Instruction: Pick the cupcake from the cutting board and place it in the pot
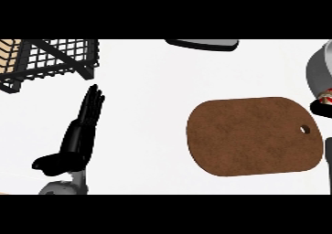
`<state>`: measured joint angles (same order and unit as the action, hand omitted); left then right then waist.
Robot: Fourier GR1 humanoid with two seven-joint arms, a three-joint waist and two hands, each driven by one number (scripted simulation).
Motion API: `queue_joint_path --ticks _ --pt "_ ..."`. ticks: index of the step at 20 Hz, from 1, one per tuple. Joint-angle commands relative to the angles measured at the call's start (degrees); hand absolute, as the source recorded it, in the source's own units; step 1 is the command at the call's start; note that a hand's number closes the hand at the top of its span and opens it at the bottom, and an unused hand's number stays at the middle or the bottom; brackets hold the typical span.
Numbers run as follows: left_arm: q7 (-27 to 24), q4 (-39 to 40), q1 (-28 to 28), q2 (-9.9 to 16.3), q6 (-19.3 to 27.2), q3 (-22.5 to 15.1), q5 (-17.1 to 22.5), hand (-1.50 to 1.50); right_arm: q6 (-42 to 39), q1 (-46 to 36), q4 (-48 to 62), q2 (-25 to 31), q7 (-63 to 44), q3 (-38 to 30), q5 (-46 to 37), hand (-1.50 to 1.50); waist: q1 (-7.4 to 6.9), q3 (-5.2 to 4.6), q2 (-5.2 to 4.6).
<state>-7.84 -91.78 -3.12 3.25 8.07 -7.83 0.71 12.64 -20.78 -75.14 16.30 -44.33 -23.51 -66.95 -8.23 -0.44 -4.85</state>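
Left hand: the left hand (79,137) is resting open at the lower left of the head view, fingers lying straight and together and pointing up toward the wire basket, thumb sticking out to the left. It is holding nothing, and it is sitting well apart from the cutting board.

Right hand: the right hand (325,109) is showing only as a dark shape at the right edge, just past the board's right end and up against the cupcake. It is pressing close under the cupcake, but so little of it is showing that I cannot tell how its fingers are set or whether they are closing on anything.

Cupcake: the cupcake (329,97) is sitting at the right edge, partly cut off, showing a red and pale striped side. It is off the board and lying over the lower rim of the pot, touching the right hand.

Pot: the pot (317,64) is standing at the upper right, grey, only its left wall and rim showing.

Cutting board: the cutting board (253,135) is lying flat on the white counter (148,105), brown, rounded, with a small hole near its right end.

Wire basket: the wire basket (50,61) is standing at the upper left, black.

Dark object: a grey and black object (202,44) is peeking in at the top edge; what it is cannot be told.
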Motion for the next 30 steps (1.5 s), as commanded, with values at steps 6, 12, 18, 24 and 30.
queue_joint_path --ticks 6,12,18,24,30 --pt "0.59 -0.06 -2.36 -0.28 -2.18 -3.0 -0.56 0.0 -3.45 -14.46 12.72 12.8 -20.45 -5.62 -15.77 1.5 -5.8 0.0 -0.94" --pt "1.07 0.73 -3.97 -1.59 -1.97 -4.48 -1.18 0.0 -6.61 -22.27 20.53 18.25 -27.6 -7.46 -24.41 1.5 -6.63 0.19 -0.79" --pt "1.53 1.53 -4.62 -2.08 -1.63 -4.25 -1.06 0.0 -8.1 -27.22 28.02 20.38 -32.41 -9.47 -32.02 1.5 -6.02 0.39 -0.36" --pt "2.24 1.43 -4.9 -2.19 -0.82 -3.64 -1.19 0.0 -7.34 -31.62 33.26 19.4 -36.87 -11.9 -37.63 1.5 -4.77 0.61 0.62" --pt "2.54 2.86 -4.27 -1.72 -0.18 -2.16 -1.05 0.0 -6.52 -33.99 37.64 17.83 -39.75 -14.45 -42.4 1.5 -2.02 0.65 1.24"
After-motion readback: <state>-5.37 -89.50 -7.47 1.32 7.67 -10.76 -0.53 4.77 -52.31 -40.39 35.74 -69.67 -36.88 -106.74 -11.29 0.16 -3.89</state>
